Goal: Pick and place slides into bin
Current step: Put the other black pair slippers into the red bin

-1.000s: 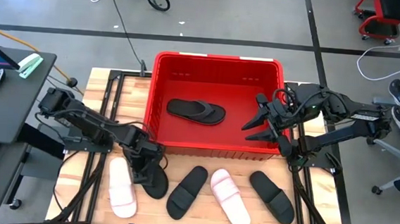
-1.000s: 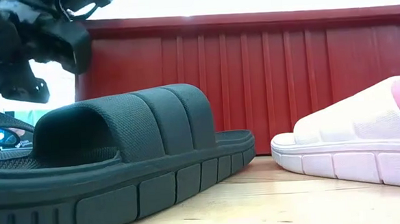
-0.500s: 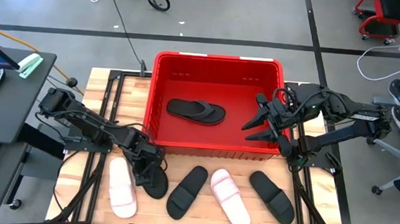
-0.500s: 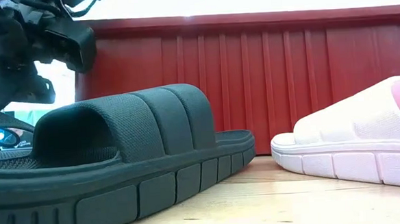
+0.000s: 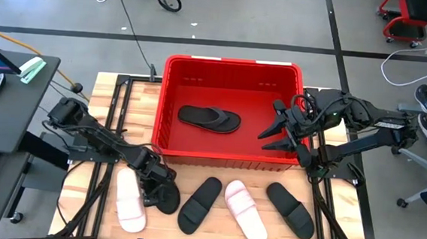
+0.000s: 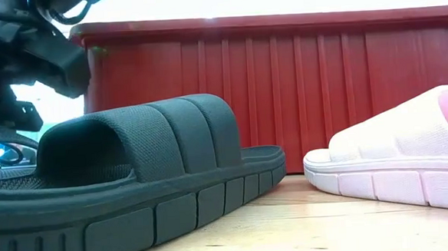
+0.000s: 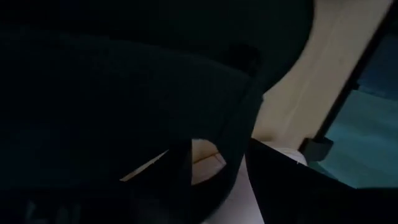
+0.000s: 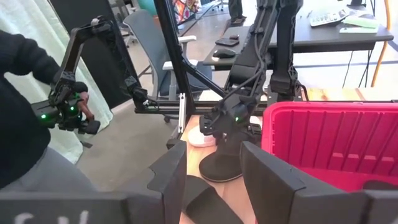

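Black flip-flop (image 5: 166,197) by bin's front left corner: mostly hidden under left gripper (image 5: 158,185); finger spacing not discernible.
Left wrist view: large dark shape; fingertips, wooden table top and part of pink slide discernible.
Black slide (image 6: 127,180), low view: toe end cut by left and bottom edges.
Pink slide (image 6: 399,166), low view: cut by right edge.
Bin (image 6: 283,84), low view: interior hidden behind front wall.
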Controlling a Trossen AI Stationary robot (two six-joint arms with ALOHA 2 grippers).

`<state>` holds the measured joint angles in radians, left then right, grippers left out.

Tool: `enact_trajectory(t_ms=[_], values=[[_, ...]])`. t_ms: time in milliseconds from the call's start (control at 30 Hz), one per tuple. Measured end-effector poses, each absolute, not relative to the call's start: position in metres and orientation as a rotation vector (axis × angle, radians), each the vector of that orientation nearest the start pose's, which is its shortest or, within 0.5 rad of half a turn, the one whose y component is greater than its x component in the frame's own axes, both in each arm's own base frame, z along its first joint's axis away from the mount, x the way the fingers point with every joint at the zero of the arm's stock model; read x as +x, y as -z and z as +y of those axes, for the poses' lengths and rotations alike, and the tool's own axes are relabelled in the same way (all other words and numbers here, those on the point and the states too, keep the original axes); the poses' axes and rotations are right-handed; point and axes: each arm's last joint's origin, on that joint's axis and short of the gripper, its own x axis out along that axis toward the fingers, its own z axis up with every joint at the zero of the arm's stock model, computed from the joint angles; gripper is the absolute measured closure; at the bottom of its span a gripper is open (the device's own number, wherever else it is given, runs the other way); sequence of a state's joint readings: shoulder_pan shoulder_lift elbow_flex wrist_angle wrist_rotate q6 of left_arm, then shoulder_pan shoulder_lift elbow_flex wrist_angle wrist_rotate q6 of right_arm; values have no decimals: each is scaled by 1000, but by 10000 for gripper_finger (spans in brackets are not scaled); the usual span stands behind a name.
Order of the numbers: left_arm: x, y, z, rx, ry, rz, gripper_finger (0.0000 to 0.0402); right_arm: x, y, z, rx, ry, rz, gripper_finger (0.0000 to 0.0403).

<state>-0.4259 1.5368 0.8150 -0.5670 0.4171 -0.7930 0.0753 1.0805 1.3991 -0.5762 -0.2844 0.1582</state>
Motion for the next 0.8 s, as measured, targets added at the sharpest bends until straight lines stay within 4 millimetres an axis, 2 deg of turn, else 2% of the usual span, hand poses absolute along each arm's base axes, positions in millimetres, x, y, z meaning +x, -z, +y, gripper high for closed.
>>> enact_trajectory(t_ms=[133,300,400,567,667,733,800], values=[[238,-160,-121,-677,150,1494,284,201,-446,23,189,-336,288,246],[242,-168,-124,-753,190,1481,381,201,-446,23,189,-336,289,246],[245,-182,-131,-842,216,1498,387,201,-446,23,189,-336,289,246],[255,-241,-153,-988,290,1420,392,201,-446,23,189,-335,289,246],[260,-289,-163,-1060,338,1347,392,201,-445,23,189,-336,290,246],[258,-321,-163,-1058,316,1303,393,201,-445,23,189,-335,290,246],[250,-344,-157,-965,252,1297,393,201,-445,23,188,-336,290,246]])
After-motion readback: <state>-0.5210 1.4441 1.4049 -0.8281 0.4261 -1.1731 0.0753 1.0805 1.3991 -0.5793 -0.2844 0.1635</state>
